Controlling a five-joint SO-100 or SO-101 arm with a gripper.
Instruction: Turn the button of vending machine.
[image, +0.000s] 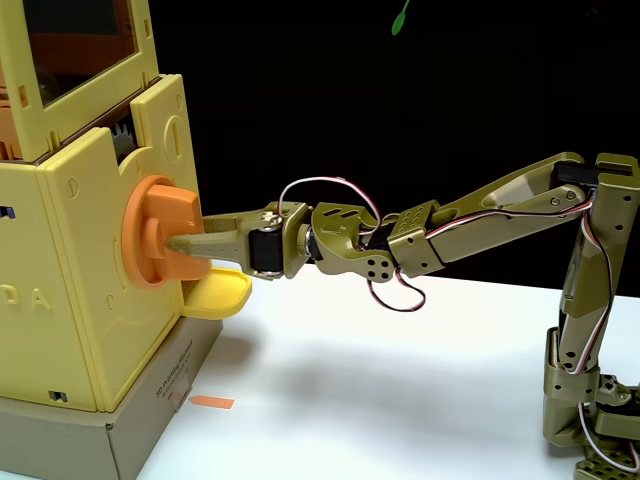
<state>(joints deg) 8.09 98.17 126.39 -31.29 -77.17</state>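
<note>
In the fixed view we are watching the olive two-finger gripper (178, 243) closing narrowly on the raised bar of the large round orange plastic knob (152, 232), on the tall pale-yellow toy vending machine (90, 290) at the white table's (400, 390) left edge, where a shallow grip may be risking slippage.

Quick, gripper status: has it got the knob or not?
Gripper: closing around the raised bar of the orange button on the vending machine, as far as the fixed view shows.
</note>
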